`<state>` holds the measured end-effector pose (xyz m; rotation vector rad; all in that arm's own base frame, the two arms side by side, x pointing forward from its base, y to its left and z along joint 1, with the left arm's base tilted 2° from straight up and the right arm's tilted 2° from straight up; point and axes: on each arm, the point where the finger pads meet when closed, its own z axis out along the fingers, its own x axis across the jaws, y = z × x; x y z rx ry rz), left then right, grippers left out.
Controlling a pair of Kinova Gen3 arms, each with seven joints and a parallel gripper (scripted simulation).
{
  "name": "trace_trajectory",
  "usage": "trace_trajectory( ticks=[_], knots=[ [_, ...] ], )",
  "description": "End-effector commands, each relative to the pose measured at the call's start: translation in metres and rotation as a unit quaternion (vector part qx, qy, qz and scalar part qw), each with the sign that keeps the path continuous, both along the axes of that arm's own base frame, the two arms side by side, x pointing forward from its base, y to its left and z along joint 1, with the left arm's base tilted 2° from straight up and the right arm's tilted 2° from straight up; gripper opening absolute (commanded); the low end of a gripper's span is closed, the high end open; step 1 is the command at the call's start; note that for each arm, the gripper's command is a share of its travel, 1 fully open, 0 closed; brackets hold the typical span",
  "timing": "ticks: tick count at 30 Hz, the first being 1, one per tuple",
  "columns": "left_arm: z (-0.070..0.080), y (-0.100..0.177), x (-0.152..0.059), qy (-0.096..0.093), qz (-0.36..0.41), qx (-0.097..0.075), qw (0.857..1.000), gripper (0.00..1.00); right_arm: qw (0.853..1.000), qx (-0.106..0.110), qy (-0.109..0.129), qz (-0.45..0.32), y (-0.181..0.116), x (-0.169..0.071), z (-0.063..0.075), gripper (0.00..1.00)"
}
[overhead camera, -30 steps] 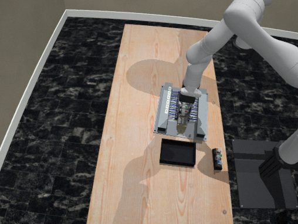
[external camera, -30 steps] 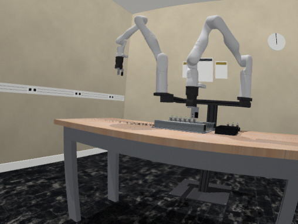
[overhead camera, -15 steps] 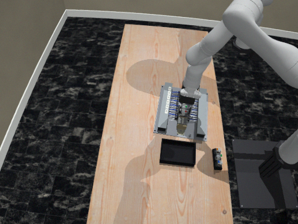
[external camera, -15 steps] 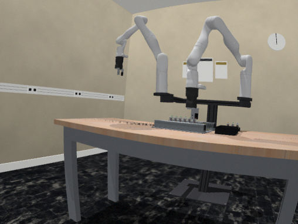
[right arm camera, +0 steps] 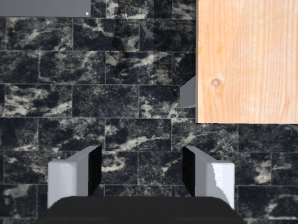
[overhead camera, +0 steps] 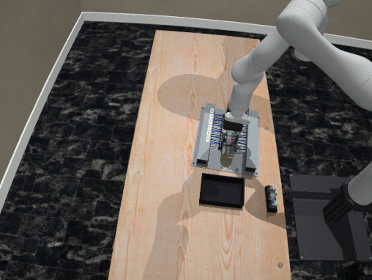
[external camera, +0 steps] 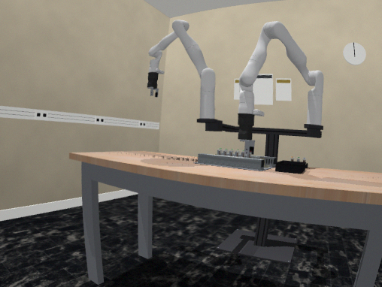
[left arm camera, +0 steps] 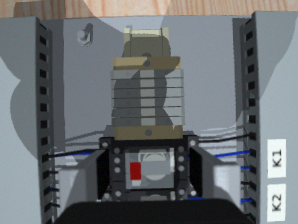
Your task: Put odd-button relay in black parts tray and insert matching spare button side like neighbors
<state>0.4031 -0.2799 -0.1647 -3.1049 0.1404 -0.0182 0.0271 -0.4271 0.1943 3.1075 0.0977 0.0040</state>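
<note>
The left claw point(overhead camera: 231, 136) point(external camera: 249, 150) point(left arm camera: 149, 165) stands apart astride the red relay point(overhead camera: 231, 139) point(left arm camera: 152, 170), in the panel point(overhead camera: 202, 146) point(external camera: 229, 161) point(left arm camera: 210, 95) near the bench's point(overhead camera: 165, 146) point(external camera: 225, 179) point(left arm camera: 210, 6) point(right arm camera: 250, 60) arm-side long edge, while the right claw point(external camera: 154, 92) point(right arm camera: 142, 163), also apart, hangs beyond a bench corner.
</note>
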Motion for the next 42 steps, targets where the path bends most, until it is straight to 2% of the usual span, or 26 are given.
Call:
trace_trajectory(
  ticks=[1, 22, 23, 42],
  knots=[
    [0.000, -0.001, 0.001, -0.001, 0.000, -0.001, 1.000, 1.00, 1.000, -0.001, 0.000, 0.000, 0.000, 0.000, 0.001, 1.00],
    [-0.013, 0.000, 0.001, -0.001, 0.000, -0.001, 1.000, 1.00, 1.000, -0.001, 0.000, 0.000, 0.000, 0.000, 0.001, 1.00],
    [-0.013, 0.000, 0.001, -0.001, 0.000, -0.001, 1.000, 0.00, 1.000, -0.001, 0.000, 0.000, 0.000, 0.000, 0.001, 1.00],
    [-0.013, 0.000, 0.001, -0.001, 0.000, -0.001, 1.000, 0.00, 1.000, -0.001, 0.000, 0.000, 0.000, 0.000, 0.001, 1.00]
  ],
)
